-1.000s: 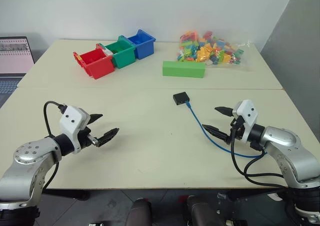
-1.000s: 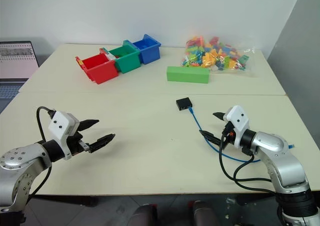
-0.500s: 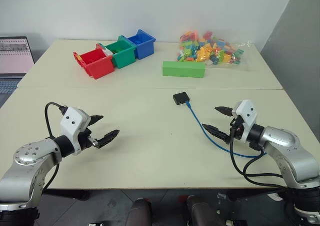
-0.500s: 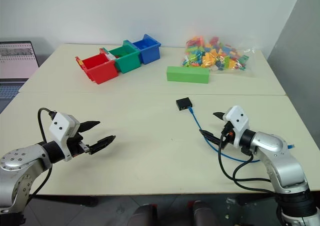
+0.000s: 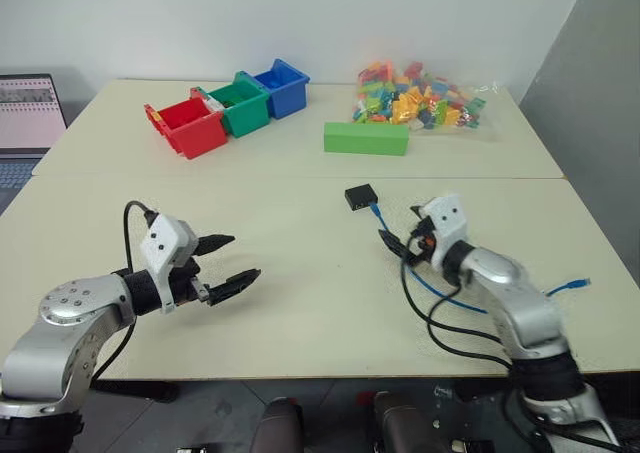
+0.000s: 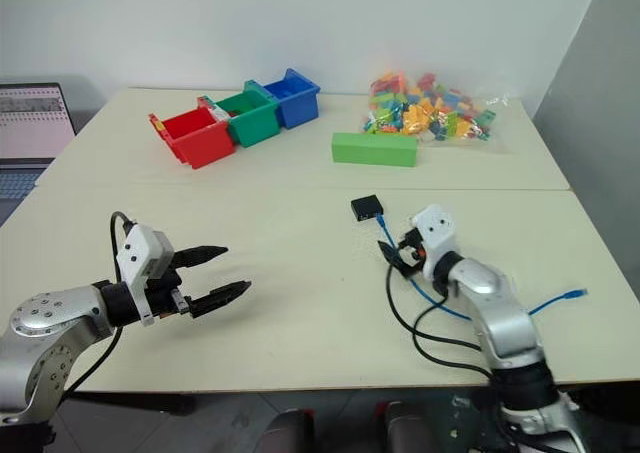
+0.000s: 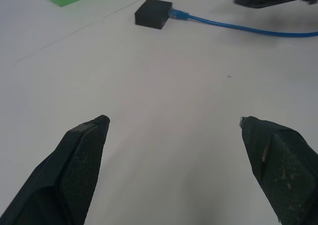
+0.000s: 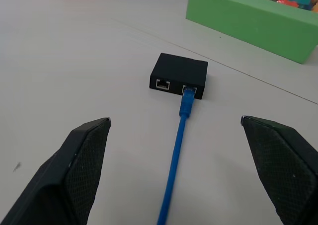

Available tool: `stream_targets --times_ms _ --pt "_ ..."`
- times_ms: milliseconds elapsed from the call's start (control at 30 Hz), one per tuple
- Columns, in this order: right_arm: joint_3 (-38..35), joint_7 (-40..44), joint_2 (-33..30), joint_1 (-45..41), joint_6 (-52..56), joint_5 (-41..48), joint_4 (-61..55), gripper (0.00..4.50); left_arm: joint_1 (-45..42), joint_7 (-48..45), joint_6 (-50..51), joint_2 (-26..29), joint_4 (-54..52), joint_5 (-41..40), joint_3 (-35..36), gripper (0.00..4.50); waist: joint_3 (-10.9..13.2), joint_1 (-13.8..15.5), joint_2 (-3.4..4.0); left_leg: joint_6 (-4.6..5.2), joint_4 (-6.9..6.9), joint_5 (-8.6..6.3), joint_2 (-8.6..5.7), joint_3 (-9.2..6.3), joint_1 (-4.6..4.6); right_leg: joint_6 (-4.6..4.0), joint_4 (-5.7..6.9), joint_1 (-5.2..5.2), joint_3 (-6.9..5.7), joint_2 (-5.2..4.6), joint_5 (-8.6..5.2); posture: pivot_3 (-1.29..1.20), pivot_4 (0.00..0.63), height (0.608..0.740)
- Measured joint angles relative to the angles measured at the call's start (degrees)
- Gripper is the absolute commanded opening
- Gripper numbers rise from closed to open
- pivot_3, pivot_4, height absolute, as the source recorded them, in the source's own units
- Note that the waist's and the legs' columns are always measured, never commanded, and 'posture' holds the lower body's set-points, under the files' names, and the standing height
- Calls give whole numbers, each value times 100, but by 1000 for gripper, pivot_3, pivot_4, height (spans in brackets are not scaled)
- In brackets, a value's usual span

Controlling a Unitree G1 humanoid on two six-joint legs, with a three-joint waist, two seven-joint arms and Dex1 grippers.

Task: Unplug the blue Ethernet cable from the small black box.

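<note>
Black box: the small flat matte-black plastic box (image 8: 179,76) lies on the pale tabletop (image 5: 300,263), just before the long green block (image 5: 366,138).
Cable: the thin bright-blue Ethernet cable (image 8: 175,161) is plugged into one of the two ports on the box's near side and trails back across the tabletop.
Right gripper (image 6: 400,248): jaws spread wide, holding nothing, lined up on the cable close behind the plug.
Left gripper (image 5: 225,263): jaws wide apart, empty, well apart from the box.
Risk, box drags: nothing pins the light box, so a pull on the cable would likely slide it along.
Risk, latch: gripping the cord instead of the plug may leave the clip engaged.
</note>
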Motion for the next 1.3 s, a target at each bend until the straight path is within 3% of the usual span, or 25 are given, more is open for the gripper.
stream_targets --times_ms 333,433,467,600,933,1167,1300 --pt "88 -719 789 -828 -377 -548 2046 4452 -367 -149 26 97 -171 -2 -228 4500 0 -15 1 0 -2 0 -2 1 -3 -28 -2 -2 -1 0 16 0 150 740" --pt "41 -729 909 -993 -501 -537 2374 3957 -349 -148 40 98 -175 -1 -267 4500 0 -44 1 0 -2 0 0 -1 -2 -28 2 -3 -2 0 16 0 150 740" --pt "8 -726 960 -1001 -527 -531 2421 3496 -339 -147 44 97 -176 -1 -275 4500 0 -74 1 0 -3 0 1 -2 -1 -29 3 -3 -2 0 16 0 150 740" --pt "-69 -711 983 -1120 -582 -535 2613 2840 -245 -140 45 97 -175 5 -275 4500 0 -94 1 0 -2 0 0 -1 -1 -28 3 -2 -1 0 17 0 150 740" --pt "-84 -602 1008 -1490 -947 -574 3285 266 -237 -143 18 95 -162 25 -329 4500 0 -96 1 0 -2 0 -1 -1 -1 -28 3 -2 -2 0 17 0 150 740" --pt "178 -238 463 -1363 -1174 -894 3031 72 -169 -107 11 85 10 33 -328 4500 2 -85 3 0 -3 0 -3 -1 -4 -28 0 -3 -2 -1 16 0 150 740" --pt "444 295 -129 -998 -2211 -1171 2342 72 -122 -13 86 52 155 16 -313 4500 5 -99 7 1 -6 -1 -1 0 -5 -27 -1 -6 -2 -1 15 0 150 740"
